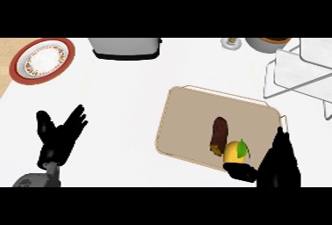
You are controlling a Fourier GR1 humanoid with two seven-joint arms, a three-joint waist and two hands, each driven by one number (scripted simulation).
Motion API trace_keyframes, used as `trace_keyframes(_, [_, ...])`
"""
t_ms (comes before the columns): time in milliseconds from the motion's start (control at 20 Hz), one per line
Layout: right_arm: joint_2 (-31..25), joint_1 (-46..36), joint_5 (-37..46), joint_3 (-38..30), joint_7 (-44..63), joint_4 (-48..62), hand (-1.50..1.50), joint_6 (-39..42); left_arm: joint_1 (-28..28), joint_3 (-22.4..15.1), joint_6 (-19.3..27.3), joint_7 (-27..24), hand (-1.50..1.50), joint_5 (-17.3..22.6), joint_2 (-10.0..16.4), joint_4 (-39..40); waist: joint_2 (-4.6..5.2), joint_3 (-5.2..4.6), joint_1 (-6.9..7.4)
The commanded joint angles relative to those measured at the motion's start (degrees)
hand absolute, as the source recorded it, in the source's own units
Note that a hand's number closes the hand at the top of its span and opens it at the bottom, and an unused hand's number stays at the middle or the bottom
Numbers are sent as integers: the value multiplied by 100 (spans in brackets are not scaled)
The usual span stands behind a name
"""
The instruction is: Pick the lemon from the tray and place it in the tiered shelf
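- Beige tray (188,114) lies on the white counter (130,110) in the head view, turned at a slight angle, and serves as the landmark for everything else.
- On the tray, close to its near edge and towards its right corner, sits the lemon (233,155), yellow, with a green leaf (242,149) on its right side.
- Just beyond the lemon, further in on the tray, lies a dark brown oblong item (220,131). Its near end touches or nearly touches the lemon.
- At the tray's near right corner is the right hand (282,165), spread wide. Its fingers point straight away from the robot along the tray's right edge, and its thumb (241,172) reaches left, just under the lemon's near side.
- Whether the thumb touches the lemon I cannot tell; nothing is curled round the fruit.
- Well to the left of the tray, over bare counter, the left hand (58,138) rests with its fingers spread, pointing up and holding nothing.
- Beyond the tray's far right corner stands the tiered shelf (292,74), white wire frame with pale panels, well apart from the lemon.
- Beyond the tray and to its left stands a grey appliance (124,47). Further left, near the counter's corner, lies a red-rimmed plate (42,59).
- Straight beyond the tray, by the shelf's far left side, a brown-rimmed bowl (267,44) shows partly.
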Motion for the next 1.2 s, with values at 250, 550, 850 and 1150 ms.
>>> trace_keyframes(250, [22, -610, -141, -195, 1401, 819, -150, -190, 150, -48, 95, -23, 0, -163, -80, -137, -11, 8, 20])
trace_keyframes(550, [22, -340, 164, -58, 1401, 907, -150, -397, -162, 24, 111, -168, 0, -185, -266, 285, -7, 1, -95])
trace_keyframes(850, [22, -621, 220, -297, 1245, 1602, -150, -651, 88, 162, -141, 115, 0, -39, 38, -160, -16, 9, -7])
trace_keyframes(1150, [22, -969, 75, -483, 971, 2071, -150, -1061, 30, 33, 161, 102, 0, -275, -245, -237, -12, 10, -6])
